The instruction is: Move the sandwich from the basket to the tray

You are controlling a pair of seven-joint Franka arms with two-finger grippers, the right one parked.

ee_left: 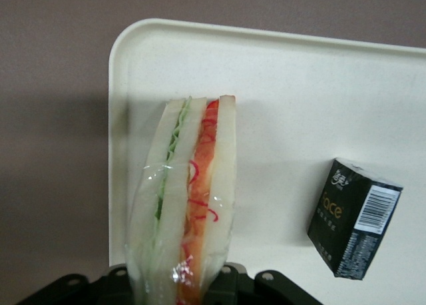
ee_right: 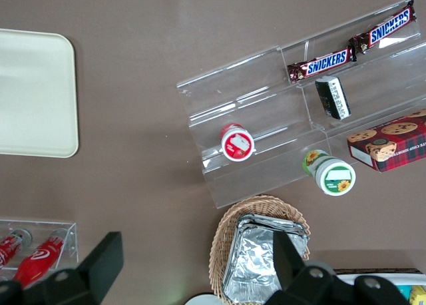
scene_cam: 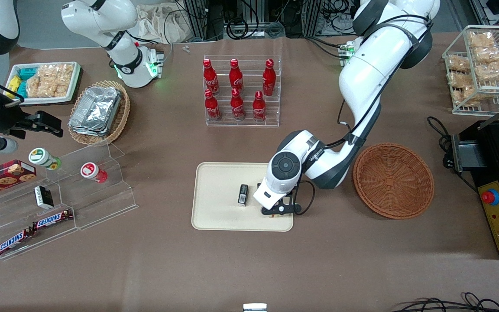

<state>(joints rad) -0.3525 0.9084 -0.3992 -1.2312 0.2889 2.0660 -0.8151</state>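
Note:
The sandwich (ee_left: 190, 198), a plastic-wrapped wedge of white bread with green and red-orange filling, stands on edge between the jaws of my left gripper (scene_cam: 279, 211), which is opening. The gripper hangs low over the cream tray (scene_cam: 217, 203), at the tray's corner nearest the front camera and toward the basket. In the front view the wrist hides nearly all of the sandwich. In the left wrist view the sandwich is over the tray (ee_left: 279, 72) near its rim. The reddish-brown wicker basket (scene_cam: 393, 180) lies empty beside the tray, toward the working arm's end.
A small black box (scene_cam: 243, 194) (ee_left: 354, 218) lies on the tray close to the gripper. A rack of red bottles (scene_cam: 241, 91) stands farther from the camera than the tray. Acrylic snack shelves (scene_cam: 59, 203) and a tan basket of foil containers (scene_cam: 98, 112) lie toward the parked arm's end.

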